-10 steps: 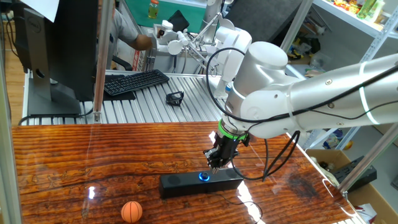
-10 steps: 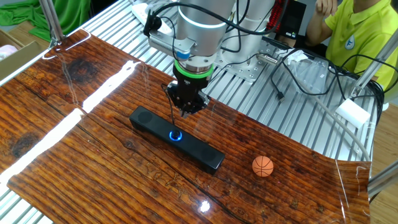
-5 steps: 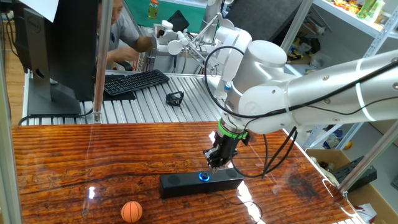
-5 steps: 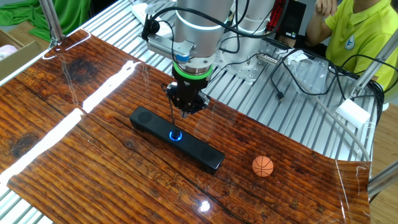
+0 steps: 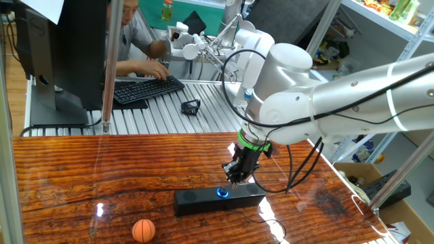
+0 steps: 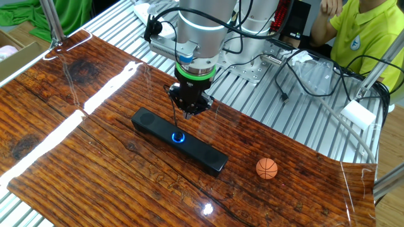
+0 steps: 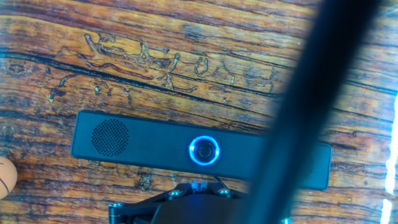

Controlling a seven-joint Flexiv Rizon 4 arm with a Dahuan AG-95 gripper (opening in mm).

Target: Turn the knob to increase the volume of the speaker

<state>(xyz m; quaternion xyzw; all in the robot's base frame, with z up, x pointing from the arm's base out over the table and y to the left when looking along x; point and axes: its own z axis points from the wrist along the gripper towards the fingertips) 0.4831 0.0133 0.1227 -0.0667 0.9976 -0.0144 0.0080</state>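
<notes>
One fixed view: speaker (image 5: pixel 218 200) lying long-side on near the front edge of the wooden worktop (image 5: pixel 102 176), knob (image 5: pixel 222 192) glowing blue at mid-top. Tool (image 5: pixel 234 179) poised just above and slightly behind the knob, apart from it; fingertips too small and dark to separate, so released or clenched cannot be told here. Orange ball (image 5: pixel 143 230) near the front edge, left of the speaker, wholly inside the frame. Keyboard (image 5: pixel 147 89) on the ribbed bench behind, a person's hand on it. The other fixed view: speaker (image 6: pixel 178 140) set diagonally mid-worktop (image 6: pixel 76 157), knob (image 6: pixel 179 137) lit, tool (image 6: pixel 189 111) hovering above the far long side, tips narrowed to a point, gap not resolvable. Open wood on the near side and both ends; ball (image 6: pixel 266 168) well apart beyond the right end. Hand view: speaker (image 7: pixel 143 146) across the frame, round grille at left, knob (image 7: pixel 204 150) central and unobstructed. Thick blurred dark band slanting from top right down to bottom centre, hiding part of the speaker's right half. Dark hardware at the bottom edge only partly seen; fingers not identifiable. Sliver of ball (image 7: pixel 5 177) cut off at left edge.
</notes>
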